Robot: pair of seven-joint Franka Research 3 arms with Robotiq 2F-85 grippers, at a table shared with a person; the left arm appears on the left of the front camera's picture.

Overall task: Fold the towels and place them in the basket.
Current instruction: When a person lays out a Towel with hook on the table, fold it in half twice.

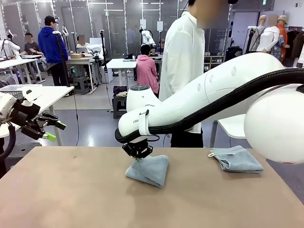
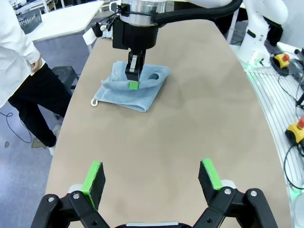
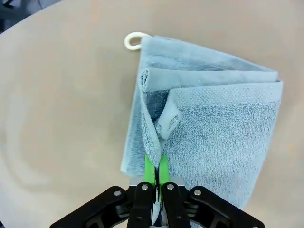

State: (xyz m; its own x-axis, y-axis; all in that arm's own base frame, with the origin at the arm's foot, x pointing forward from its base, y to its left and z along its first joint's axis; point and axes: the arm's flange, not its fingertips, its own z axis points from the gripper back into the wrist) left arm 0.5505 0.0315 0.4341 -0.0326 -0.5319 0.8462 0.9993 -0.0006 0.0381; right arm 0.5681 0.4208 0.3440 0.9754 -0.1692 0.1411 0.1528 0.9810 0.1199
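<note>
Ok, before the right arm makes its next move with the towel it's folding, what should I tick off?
1. Right gripper grip: jaws nearly shut, pinching an edge of the middle towel. Ok.
2. Fold shape: layers doubled over but one edge curled and uneven. Not ok.
3. Towel's white loop free, lying on the table. Ok.
4. Left gripper: jaws wide open, holding nothing, well back from the towel. Ok.
5. Second towel: folded near the table's right far edge, out of the way. Ok.
6. Basket position: cannot tell.
</note>
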